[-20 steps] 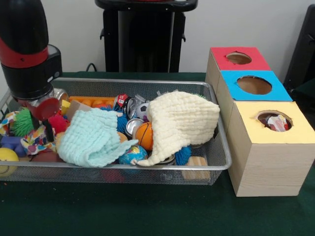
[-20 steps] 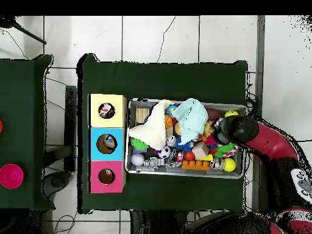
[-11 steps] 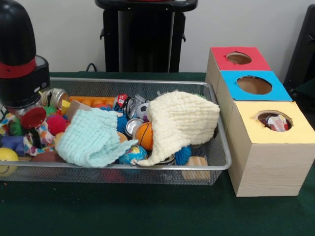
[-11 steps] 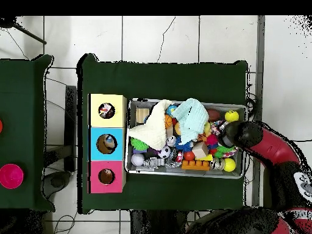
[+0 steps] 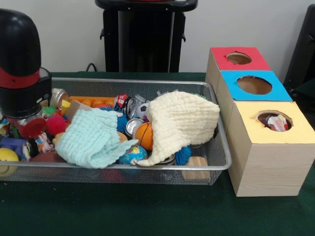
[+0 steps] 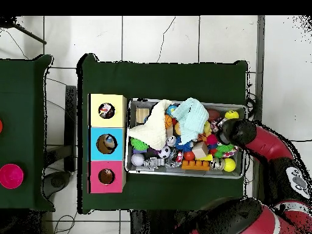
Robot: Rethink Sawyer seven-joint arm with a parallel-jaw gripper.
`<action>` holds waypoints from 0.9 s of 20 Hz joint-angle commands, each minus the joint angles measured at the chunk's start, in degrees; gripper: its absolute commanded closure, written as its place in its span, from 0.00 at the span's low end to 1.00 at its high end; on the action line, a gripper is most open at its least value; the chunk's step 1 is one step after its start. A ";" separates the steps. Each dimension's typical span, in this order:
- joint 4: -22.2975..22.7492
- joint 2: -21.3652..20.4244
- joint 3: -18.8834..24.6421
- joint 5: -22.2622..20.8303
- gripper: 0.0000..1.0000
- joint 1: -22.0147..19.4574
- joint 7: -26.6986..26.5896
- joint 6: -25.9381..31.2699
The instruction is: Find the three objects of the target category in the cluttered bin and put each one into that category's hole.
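I see the arm's black and red wrist low over the left end of the wire-mesh bin (image 5: 216, 162) in the front view, with the gripper (image 5: 27, 129) buried among the toys there; its fingers are hidden by the wrist housing and clutter, so I cannot tell whether the claw is wide, narrow or holding anything. A red disc (image 5: 33, 127) shows just under the wrist, beside a pink spiky ball (image 5: 56, 124). A mint cloth (image 5: 93, 137) lies against the bin's front rim, and a cream cloth (image 5: 182, 120) drapes over the right half, partly covering an orange basketball (image 5: 144, 135) and a globe ball (image 5: 132, 154). A yellow ball (image 5: 7, 156) sits in the front left corner, and an orange brick (image 5: 91, 102) lies along the back rim. To the right of the bin, on the green table (image 5: 123, 211), stand three boxes in a row: red box (image 5: 238, 59), blue box (image 5: 253, 85) and yellow box (image 5: 275, 125), whose hole shows something inside. Which category is the target I cannot tell.
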 commanded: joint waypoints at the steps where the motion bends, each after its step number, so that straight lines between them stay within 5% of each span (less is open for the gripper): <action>1: -1.26 4.74 -0.46 4.78 0.00 2.75 13.12 -0.11; 12: 0.37 -10.52 -4.25 10.20 0.00 7.73 11.25 15.15; 18: -1.99 -12.58 -5.16 10.85 0.00 8.59 9.42 21.40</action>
